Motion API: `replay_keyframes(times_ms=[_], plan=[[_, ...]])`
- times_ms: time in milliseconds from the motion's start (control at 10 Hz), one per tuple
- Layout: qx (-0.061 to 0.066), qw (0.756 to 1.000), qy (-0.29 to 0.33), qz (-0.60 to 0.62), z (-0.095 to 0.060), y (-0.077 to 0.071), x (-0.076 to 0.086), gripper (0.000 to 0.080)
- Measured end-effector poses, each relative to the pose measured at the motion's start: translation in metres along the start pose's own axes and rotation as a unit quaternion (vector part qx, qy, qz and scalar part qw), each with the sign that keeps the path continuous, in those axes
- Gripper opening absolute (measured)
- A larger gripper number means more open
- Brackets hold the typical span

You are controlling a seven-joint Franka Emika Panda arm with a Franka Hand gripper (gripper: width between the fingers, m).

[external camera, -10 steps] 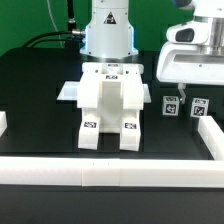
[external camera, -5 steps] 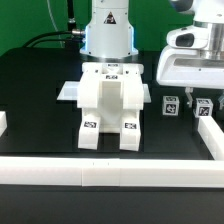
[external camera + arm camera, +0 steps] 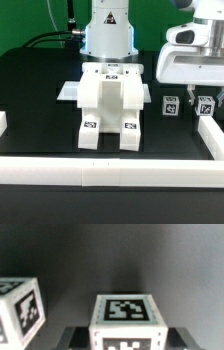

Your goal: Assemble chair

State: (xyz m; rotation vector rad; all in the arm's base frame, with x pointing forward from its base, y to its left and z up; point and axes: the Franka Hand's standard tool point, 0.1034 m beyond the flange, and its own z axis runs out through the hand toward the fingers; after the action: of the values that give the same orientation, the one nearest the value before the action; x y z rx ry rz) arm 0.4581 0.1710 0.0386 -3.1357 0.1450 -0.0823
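The partly built white chair (image 3: 108, 105) stands in the middle of the black table, with tags on its top and on its two front feet. At the exterior view's right stand two short white square posts with tags, one (image 3: 170, 105) free and one (image 3: 205, 104) under the arm. My gripper (image 3: 203, 97) is shut on that second post. In the wrist view this post (image 3: 127, 314) sits between the two dark fingers (image 3: 75, 336), its tagged top facing the camera. The free post (image 3: 18, 308) stands beside it, apart.
Long white border rails run along the table's front (image 3: 110, 170) and at the exterior view's right (image 3: 212, 140). A flat white slab (image 3: 68, 91) lies behind the chair and sticks out on both sides. The arm's base (image 3: 108, 35) stands behind the chair.
The jaws, open around the post one second ago, have closed on it. The held post has shifted slightly toward the exterior view's right.
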Motion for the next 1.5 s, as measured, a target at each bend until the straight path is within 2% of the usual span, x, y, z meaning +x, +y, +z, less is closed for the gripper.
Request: replay_keyframes(times_ms=[200,400,500,600,900,1000,1100,1300,1400,1500], plan=[[0.014,0.999,-0.004,-0.035,-0.046,0.016,0.026,0.0284],[0.025,0.999,-0.011,-0.046,-0.081,0.034,0.050,0.0284],[0.026,0.999,-0.008,-0.039,-0.087,0.036,0.061,0.0284],[0.025,0.999,-0.007,-0.041,-0.082,0.035,0.057,0.0284],[0.026,0.998,-0.007,-0.050,-0.082,0.040,0.057,0.0284],[0.034,0.995,-0.004,-0.094,-0.087,0.059,0.064,0.0284],[0.036,0.994,-0.002,-0.102,-0.097,0.077,0.073,0.0284],[0.035,0.991,0.006,-0.128,-0.106,0.101,0.082,0.0284],[0.029,0.991,0.007,-0.132,-0.105,0.105,0.083,0.0284],[0.029,0.991,0.006,-0.132,-0.105,0.104,0.082,0.0284]])
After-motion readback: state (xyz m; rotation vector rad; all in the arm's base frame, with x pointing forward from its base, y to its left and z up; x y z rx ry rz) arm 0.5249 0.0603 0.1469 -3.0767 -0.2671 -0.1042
